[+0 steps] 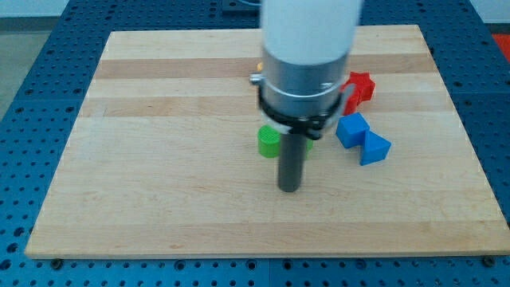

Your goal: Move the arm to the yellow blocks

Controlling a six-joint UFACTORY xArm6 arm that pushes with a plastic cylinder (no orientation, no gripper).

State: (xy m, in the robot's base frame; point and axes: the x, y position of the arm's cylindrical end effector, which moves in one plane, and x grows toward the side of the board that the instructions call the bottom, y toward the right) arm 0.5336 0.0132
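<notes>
Upright, my tip [289, 189] rests just below the green block [269, 141].

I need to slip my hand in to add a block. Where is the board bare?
Bare: the board's whole left half, and the bottom strip below my tip. Crowded: right of centre, where the green block, blue blocks and red block cluster.

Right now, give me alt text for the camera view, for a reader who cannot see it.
My tip rests on a wooden board, just below a green block near the board's centre. Toward the view's right lie two touching blue blocks and, above them, a red block partly hidden by the arm. No yellow blocks are visible.
</notes>
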